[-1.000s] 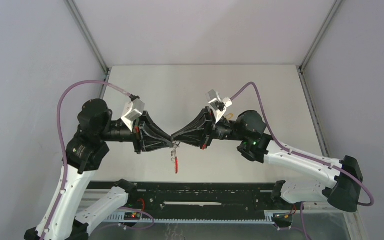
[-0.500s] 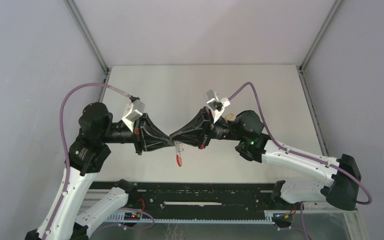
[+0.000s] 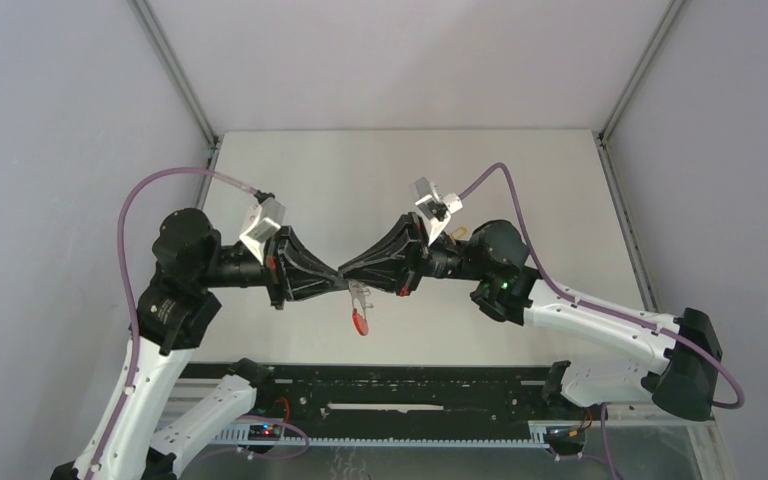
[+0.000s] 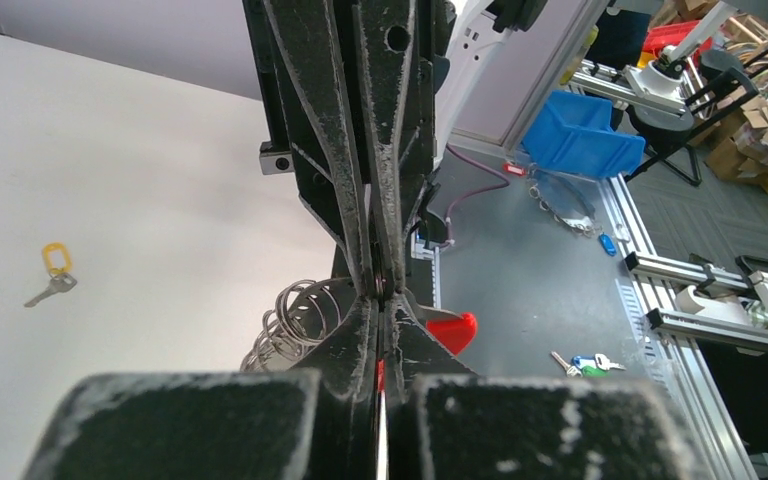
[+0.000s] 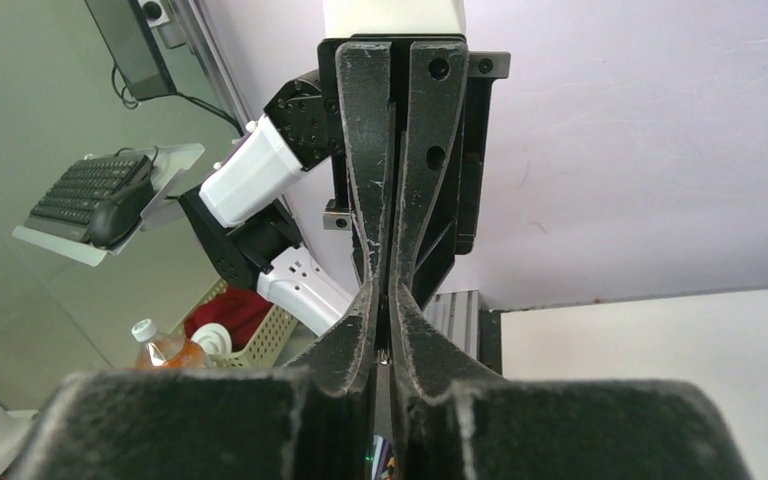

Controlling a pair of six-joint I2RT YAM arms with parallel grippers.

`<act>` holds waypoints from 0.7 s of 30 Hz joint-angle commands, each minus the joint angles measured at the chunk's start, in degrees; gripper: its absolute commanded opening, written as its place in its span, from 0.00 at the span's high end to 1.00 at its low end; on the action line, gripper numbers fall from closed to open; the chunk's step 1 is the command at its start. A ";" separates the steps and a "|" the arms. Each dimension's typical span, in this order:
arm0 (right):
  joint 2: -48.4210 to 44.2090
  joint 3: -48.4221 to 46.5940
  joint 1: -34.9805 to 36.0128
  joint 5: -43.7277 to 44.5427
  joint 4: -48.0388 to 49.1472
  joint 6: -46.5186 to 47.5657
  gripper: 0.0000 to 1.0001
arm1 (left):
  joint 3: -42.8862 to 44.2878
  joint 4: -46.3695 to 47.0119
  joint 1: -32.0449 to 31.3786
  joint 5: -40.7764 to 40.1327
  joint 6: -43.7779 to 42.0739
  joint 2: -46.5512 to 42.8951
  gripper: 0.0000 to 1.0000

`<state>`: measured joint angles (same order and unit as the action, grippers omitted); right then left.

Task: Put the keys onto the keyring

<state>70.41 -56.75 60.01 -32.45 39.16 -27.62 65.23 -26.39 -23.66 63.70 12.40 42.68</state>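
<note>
Glossy red plastic and shiny silver wire of keyring [image 4: 452, 330]; matt white table [image 4: 140, 200]

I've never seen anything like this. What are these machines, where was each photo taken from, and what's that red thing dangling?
These are two robot arms bolted at the near edge of a table. The wide picture looks down from a fixed camera above and behind them. The other two come from a camera on each wrist, so that arm's own black fingers fill the foreground. The left hand and right hand meet tip to tip, both pinched shut on the keyring, a red plastic band with a bunch of wire rings, dangling above the table. A key with a yellow tag lies on the table.
</note>
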 commanded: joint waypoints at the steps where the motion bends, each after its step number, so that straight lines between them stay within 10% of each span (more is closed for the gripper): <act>1: 0.18 -2.88 1.43 -1.78 -0.35 -0.38 0.79 | -0.82 3.45 0.23 0.37 1.03 -0.04 1.00; 11: -8.51 -4.74 -0.06 -2.42 -15.77 10.69 0.44 | -0.08 -4.35 0.31 0.64 -19.95 -2.59 1.00; 21: -12.93 -4.84 0.10 -1.64 -27.72 26.01 0.48 | -2.40 -4.22 0.15 2.50 -32.55 -5.78 1.00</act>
<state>57.60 -59.75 59.33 -34.59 16.78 -10.24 64.29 -31.22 -23.66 64.75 -13.23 36.56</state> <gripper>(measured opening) 0.536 0.011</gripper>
